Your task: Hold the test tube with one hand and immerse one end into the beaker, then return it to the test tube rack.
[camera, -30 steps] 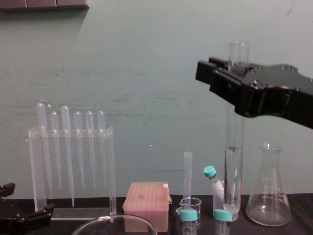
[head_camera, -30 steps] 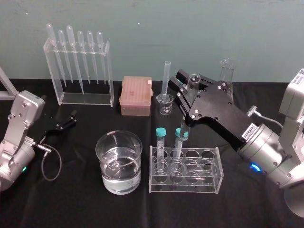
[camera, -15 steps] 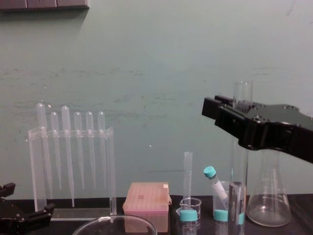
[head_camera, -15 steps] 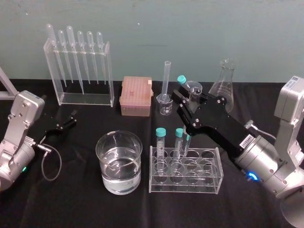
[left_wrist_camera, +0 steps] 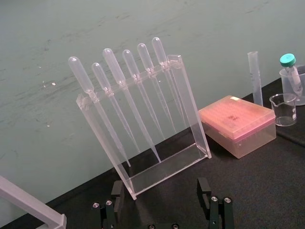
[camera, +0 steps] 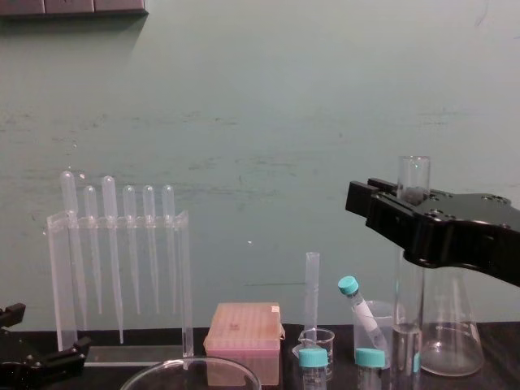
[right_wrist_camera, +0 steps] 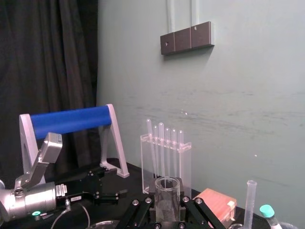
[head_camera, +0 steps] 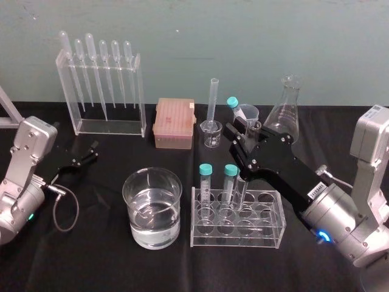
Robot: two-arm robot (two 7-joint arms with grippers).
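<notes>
Black cloth covers the surface [head_camera: 109,255] under a pale green wall, and we have the right end effector [head_camera: 246,131] clamped on the test tube [camera: 413,175] just below its rim. The tube is upright, its lower end at the holes of the test tube rack [head_camera: 267,236] directly beneath the end effector. Whether the rounded bottom rests on the rack's base we cannot tell. We judge the return to be nearly done, so the risks sit in the release. If we let go before the tube is seated, it drops onto the rack; if we open while pulling sideways, it tips and may drag the light rack along. Room is tight on the end effector's left, where the teal-capped tubes [head_camera: 230,181] stand just beside the glass — a finger spreading that way could knock them. Behind it the conical flask [head_camera: 285,112] and a small cup [head_camera: 248,113] are near, so straight up looks to us the clean way out. The beaker [head_camera: 130,204] sits well apart to its left. Our left end effector [head_camera: 89,153] lies parked far off on that side, fingers spread wide — out of play.
</notes>
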